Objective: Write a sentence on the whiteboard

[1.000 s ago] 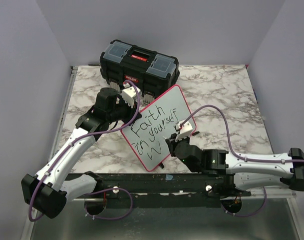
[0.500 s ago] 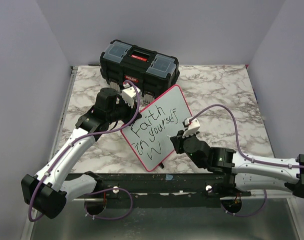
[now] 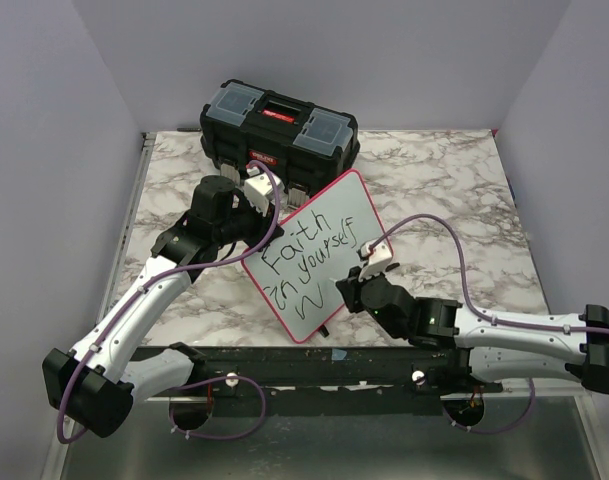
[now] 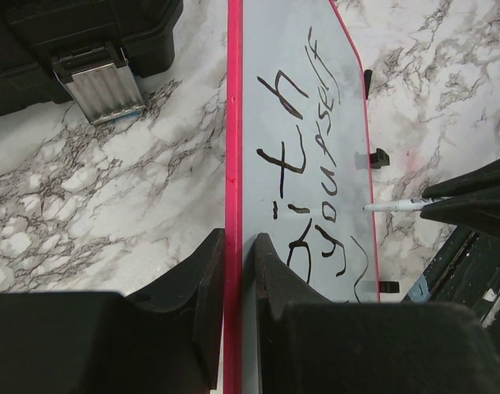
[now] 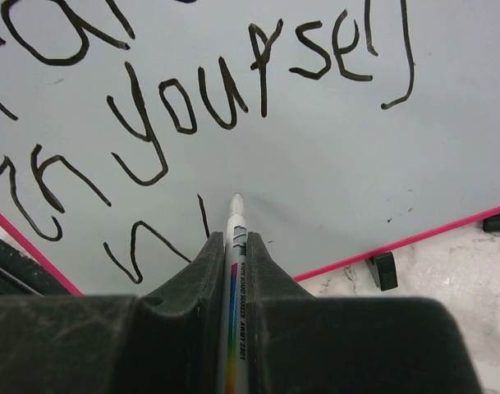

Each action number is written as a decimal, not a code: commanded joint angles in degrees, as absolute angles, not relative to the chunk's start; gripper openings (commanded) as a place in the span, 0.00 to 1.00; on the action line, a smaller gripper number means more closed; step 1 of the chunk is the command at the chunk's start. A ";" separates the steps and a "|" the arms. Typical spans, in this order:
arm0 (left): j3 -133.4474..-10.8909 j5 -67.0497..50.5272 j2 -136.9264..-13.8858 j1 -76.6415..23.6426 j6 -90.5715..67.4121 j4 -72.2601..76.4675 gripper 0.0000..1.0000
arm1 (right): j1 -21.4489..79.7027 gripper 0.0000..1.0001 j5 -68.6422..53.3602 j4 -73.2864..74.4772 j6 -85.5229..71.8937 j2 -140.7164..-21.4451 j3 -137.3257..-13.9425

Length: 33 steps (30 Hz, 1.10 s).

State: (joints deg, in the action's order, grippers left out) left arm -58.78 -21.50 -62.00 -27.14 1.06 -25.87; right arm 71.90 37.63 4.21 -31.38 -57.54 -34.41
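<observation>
Right end effector [image 3: 344,290] returned, marker [image 5: 236,217] just off whiteboard [image 3: 331,214].

Lettering: black marker lettering [image 5: 264,74], top line cut by upper frame edge.
Toolbox: black plastic toolbox [image 4: 77,25], cropped at upper left.
Pen: white marker pen [image 5: 233,295], barrel mostly hidden between right end effector [image 5: 235,238] fingers.

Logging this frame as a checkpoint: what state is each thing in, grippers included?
whiteboard: tilted, red rim clamped
sentence: unfinished, third line barely begun
marker: uncapped, tip just off the board
toolbox: lid closed
left gripper: shut on the whiteboard's rim
right gripper: shut on the marker
</observation>
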 commanded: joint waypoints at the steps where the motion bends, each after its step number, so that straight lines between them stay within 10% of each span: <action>1: -58.70 -19.40 -61.96 -27.33 3.69 -25.16 0.00 | 71.80 0.01 36.66 0.56 -30.59 -59.45 -33.60; 33: -58.65 -19.06 -62.34 -27.48 3.78 -25.18 0.00 | 71.72 0.01 32.61 3.35 -37.01 -60.69 -26.85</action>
State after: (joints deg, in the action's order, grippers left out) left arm -58.78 -20.97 -62.37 -27.14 1.10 -25.96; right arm 71.92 34.98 -0.05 -35.24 -59.96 -28.71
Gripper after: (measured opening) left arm 0.173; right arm 0.126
